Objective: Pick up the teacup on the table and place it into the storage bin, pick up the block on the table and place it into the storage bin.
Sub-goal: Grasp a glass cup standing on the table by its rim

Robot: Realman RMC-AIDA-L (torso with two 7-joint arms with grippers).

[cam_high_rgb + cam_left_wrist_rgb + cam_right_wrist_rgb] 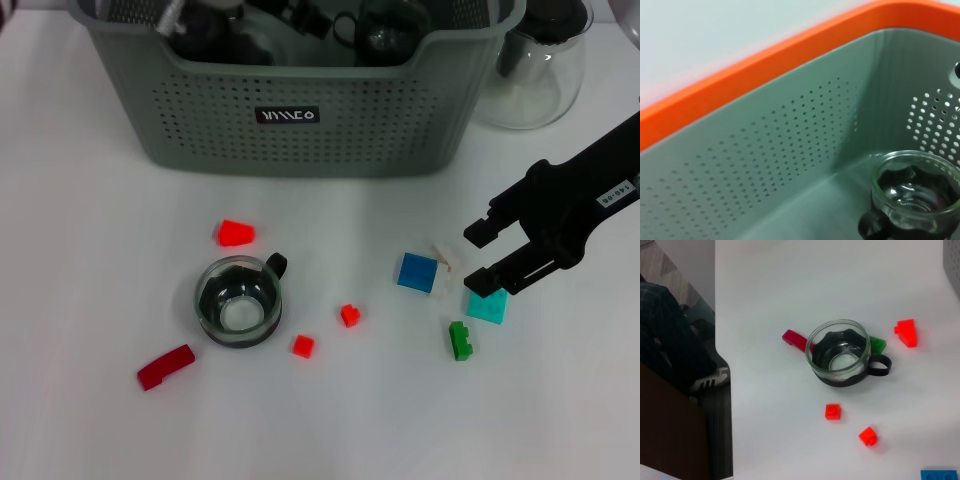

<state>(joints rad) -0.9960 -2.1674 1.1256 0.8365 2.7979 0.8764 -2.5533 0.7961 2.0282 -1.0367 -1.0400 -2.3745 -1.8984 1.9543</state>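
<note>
Right gripper (482,256) hovers at four o'clock, jaws parted and empty, above the cyan block (487,306). From the left: teacup (239,301) upright at seven o'clock (black handle toward the bin), storage bin (300,110) at twelve, blue block (417,272) right of centre.

storage bin (300,120): far rim cut off at 12 o'clock, dark contents inside too jumbled to identify | glass carafe (535,70): top cropped at 1 o'clock | teal block (487,305): partly covered by right gripper (485,258) | left gripper: unseen | blue block (939,474): fully in view
</note>
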